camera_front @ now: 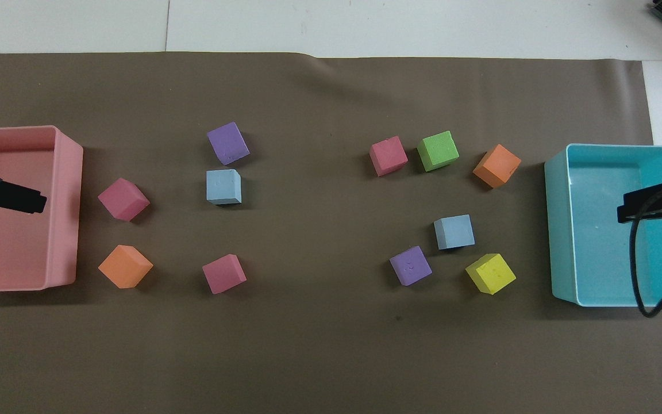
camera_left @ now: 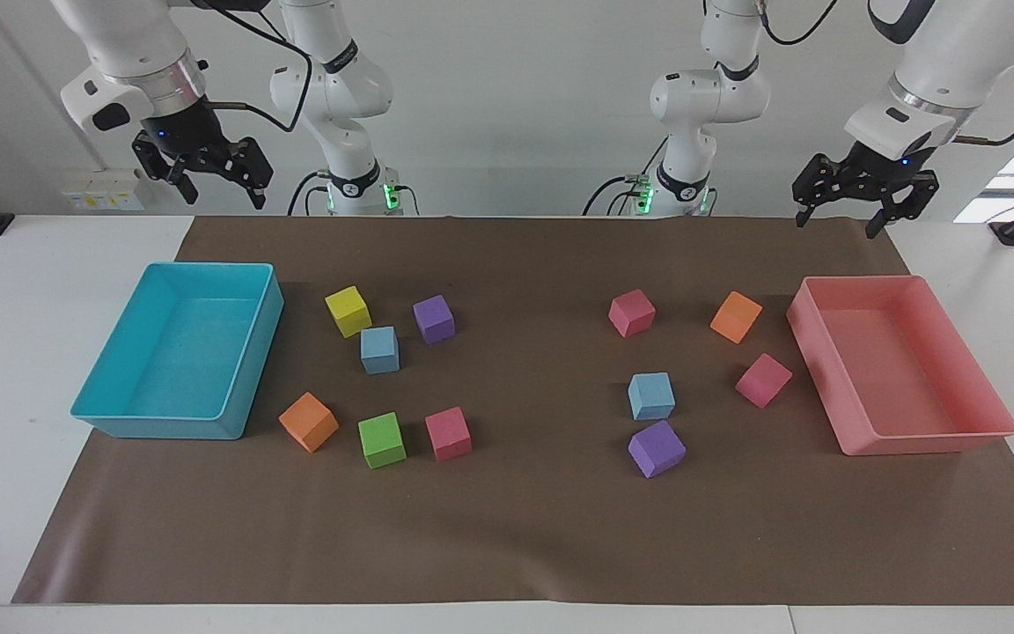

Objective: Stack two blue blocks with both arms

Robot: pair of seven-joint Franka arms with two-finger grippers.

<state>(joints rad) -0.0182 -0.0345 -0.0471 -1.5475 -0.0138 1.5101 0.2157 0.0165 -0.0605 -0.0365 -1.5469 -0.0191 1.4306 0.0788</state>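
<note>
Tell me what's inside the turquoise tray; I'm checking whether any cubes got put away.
The turquoise tray shows only its bare floor, with no cubes in it. In the overhead view the right gripper, raised above the tray, covers a small patch of floor, but the facing view shows that patch bare too.

My two arms [camera_left: 335, 97] are glossy white with grey-black joint rings and silver wrist bands. Black cables loop off them. Each gripper, left [camera_left: 850, 204] and right [camera_left: 208, 176], is black, blue light glowing above.

High facing camera, steep overhead camera (half a turn apart), both covering the mat [camera_left: 525, 528].
</note>
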